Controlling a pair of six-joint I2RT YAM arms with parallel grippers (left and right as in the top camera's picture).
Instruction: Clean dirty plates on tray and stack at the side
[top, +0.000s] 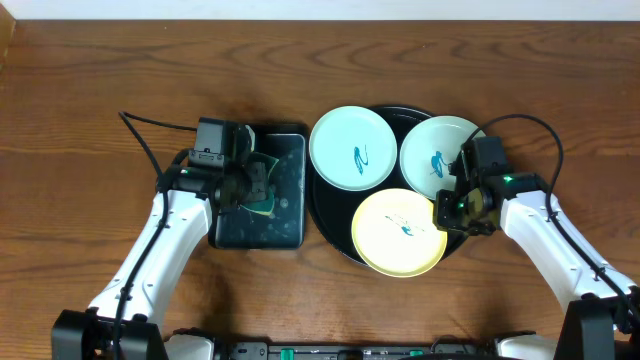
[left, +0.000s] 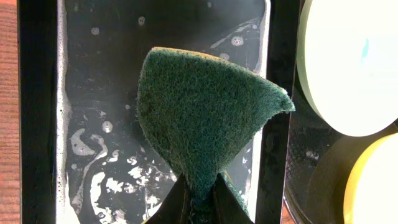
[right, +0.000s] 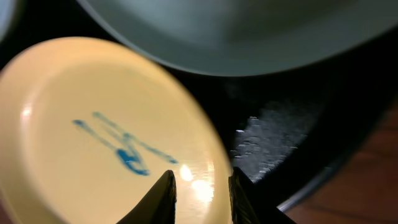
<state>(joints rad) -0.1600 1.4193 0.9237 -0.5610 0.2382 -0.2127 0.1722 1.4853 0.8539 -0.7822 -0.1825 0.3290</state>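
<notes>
The left tool (left: 198, 186) is pressed together on one end of a green sponge (left: 205, 118), holding it above a small tray (left: 99, 93) of soapy water. The right tool (right: 200, 186) sits at the rim of the yellow plate (right: 93, 124), fingers a little apart with the rim between them; whether they clamp it cannot be told. That plate lies on the round tray (right: 280, 143). A pale green plate (top: 438, 155) lies just beyond the tool, and a second green plate (top: 352, 148) lies farther to its left.

Dark brown wood-grain table (top: 80, 120), evenly lit; white strip (top: 320, 8) beyond far edge.
</notes>
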